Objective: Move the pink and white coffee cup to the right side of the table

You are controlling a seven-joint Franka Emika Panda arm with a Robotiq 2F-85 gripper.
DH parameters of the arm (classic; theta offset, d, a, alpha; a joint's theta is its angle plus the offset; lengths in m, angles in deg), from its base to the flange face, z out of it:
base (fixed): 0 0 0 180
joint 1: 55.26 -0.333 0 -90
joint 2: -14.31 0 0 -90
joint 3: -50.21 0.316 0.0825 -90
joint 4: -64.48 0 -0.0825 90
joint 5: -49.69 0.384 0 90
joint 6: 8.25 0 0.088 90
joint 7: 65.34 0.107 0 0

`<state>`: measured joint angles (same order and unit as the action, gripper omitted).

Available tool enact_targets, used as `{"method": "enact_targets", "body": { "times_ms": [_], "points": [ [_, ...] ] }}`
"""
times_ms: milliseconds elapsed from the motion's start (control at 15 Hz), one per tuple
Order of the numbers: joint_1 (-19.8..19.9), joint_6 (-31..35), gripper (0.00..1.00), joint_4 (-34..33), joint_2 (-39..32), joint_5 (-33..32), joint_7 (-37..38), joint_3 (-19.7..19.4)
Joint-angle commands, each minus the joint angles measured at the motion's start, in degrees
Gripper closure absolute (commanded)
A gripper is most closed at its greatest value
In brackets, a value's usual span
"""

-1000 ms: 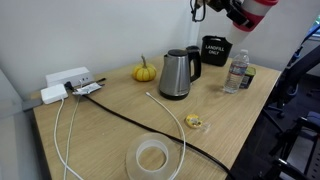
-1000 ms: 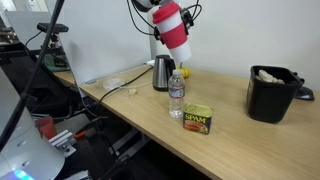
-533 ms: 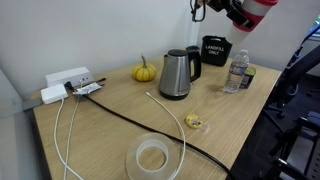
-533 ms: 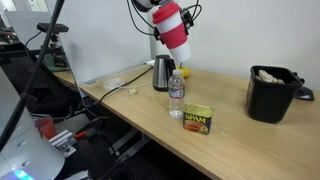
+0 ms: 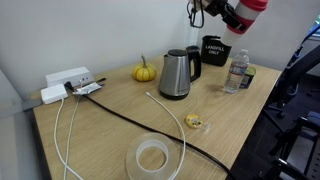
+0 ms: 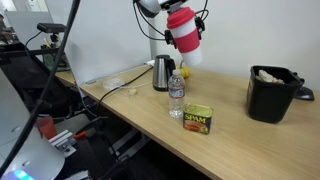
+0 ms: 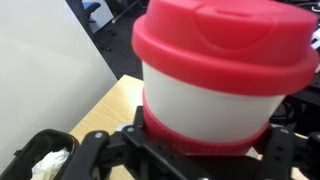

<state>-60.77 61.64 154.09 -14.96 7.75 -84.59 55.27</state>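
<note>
The pink and white coffee cup [image 6: 184, 29] has a red-pink lid, a white band and a red-pink sleeve. It hangs tilted in the air, high above the light wood table [image 6: 232, 132], and fills the wrist view [image 7: 222, 70]. My gripper [image 6: 168, 14] is shut on the cup around its sleeve; its black jaws show under the cup in the wrist view [image 7: 200, 158]. In an exterior view the cup [image 5: 246, 10] sits at the top edge, partly cut off, above the black bin [image 5: 216, 50].
On the table stand a steel kettle [image 5: 176, 73], a clear water bottle [image 6: 176, 93], a spam tin [image 6: 198, 120], a small pumpkin [image 5: 144, 72], a tape roll [image 5: 152, 157], a power strip [image 5: 68, 80] with cables and a black bin [image 6: 271, 93].
The cup and my gripper have moved down and sideways, further along the table toward the black bin; the cup is less cut off at the frame's top in the kettle-side view.
</note>
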Motion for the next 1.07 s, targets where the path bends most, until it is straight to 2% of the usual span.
{"method": "enact_targets", "body": {
  "times_ms": [0,333,1000],
  "points": [
    [1.2,0.9,0.33,-5.0,-4.5,-1.0,-4.7,-0.2],
    [1.1,-0.7,0.33,-13.3,-12.5,-2.0,-7.4,-1.5],
    [0.3,-12.5,0.33,-30.7,-28.1,1.3,-6.8,-2.6]
  ]
}}
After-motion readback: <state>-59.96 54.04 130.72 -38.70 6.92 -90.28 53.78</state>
